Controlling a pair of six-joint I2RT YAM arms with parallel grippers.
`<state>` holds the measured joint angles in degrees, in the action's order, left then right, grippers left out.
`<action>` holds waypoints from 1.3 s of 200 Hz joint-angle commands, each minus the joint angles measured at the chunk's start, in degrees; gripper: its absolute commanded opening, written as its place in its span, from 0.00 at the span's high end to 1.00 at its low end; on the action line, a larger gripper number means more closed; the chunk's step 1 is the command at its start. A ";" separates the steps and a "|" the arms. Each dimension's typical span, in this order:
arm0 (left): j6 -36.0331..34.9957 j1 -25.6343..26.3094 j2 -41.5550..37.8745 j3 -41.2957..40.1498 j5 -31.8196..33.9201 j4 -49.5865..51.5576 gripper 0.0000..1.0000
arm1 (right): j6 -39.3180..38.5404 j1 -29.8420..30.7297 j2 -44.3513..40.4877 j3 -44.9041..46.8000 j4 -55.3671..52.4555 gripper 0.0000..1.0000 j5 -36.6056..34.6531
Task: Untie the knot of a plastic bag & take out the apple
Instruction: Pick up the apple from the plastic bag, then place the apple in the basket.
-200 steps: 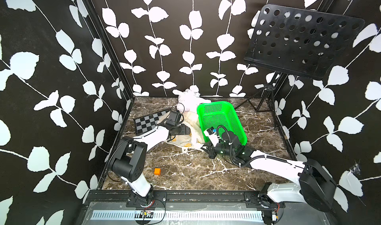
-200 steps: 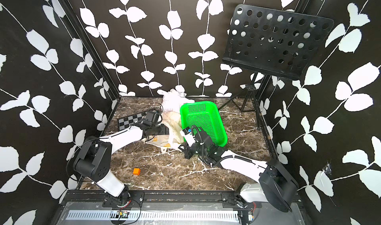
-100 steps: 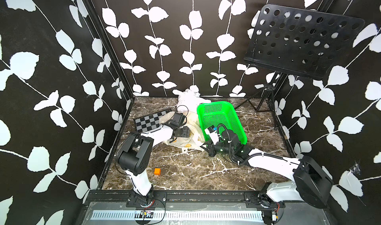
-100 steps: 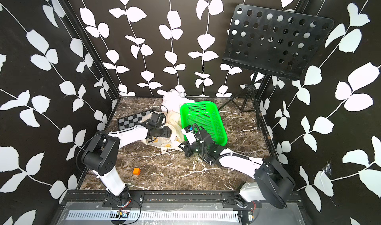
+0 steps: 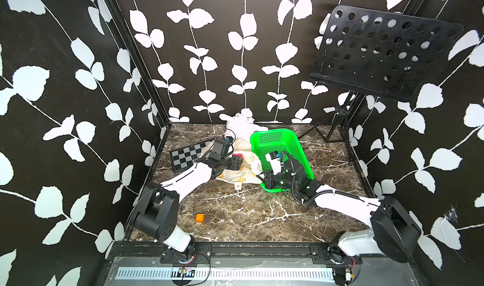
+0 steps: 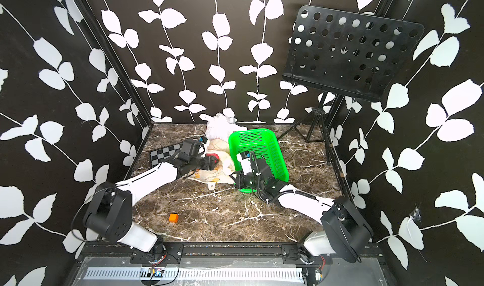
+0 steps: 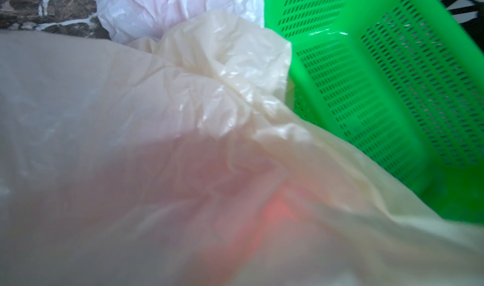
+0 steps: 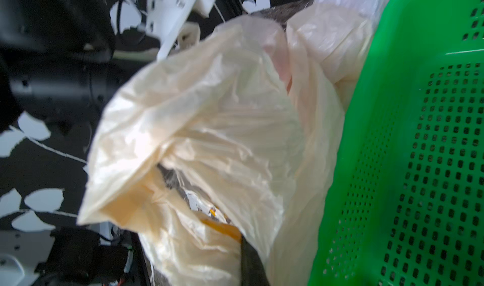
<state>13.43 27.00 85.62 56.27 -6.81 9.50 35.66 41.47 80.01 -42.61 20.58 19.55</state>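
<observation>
The cream plastic bag point(image 5: 239, 173) lies crumpled on the marble floor between both arms, against the green basket; its knot cannot be made out. My left gripper point(image 5: 237, 162) is pushed into the bag's left side. The red apple point(image 5: 237, 155) shows right at its fingers in both top views point(image 6: 213, 157). In the left wrist view bag film point(image 7: 183, 93) covers the jaws and the apple is only a red glow point(image 7: 277, 208). My right gripper point(image 5: 264, 179) is shut on the bag's right edge, with one dark finger point(image 8: 248, 261) visible under the film point(image 8: 209, 119).
A green perforated basket point(image 5: 293, 143) stands tilted just right of the bag, under my right wrist. A white knotted bag point(image 5: 241, 126) sits at the back wall. A checkerboard point(image 5: 187, 156) lies at left, an orange cube point(image 5: 200, 217) near the front, and a music stand point(image 5: 385, 54) at right.
My left gripper has stayed at about the same place in the bag and its jaws have narrowed; the red apple now shows at its tip. The right gripper has kept its hold on the bag.
</observation>
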 commanded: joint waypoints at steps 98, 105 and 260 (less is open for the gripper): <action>-2.91 0.01 -19.76 4.75 -4.25 4.23 0.54 | 7.46 -1.11 6.16 -4.24 7.24 1.00 -0.49; -2.63 -0.01 -18.60 6.68 -4.32 3.65 0.54 | 6.31 -0.88 5.09 -2.75 7.12 1.00 -0.21; -4.09 5.74 42.13 57.47 -15.30 20.00 0.51 | -8.64 6.08 -1.41 8.86 9.83 1.00 -4.94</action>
<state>10.61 32.32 126.67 109.30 -20.01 24.75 27.83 47.20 79.35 -34.44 27.66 15.97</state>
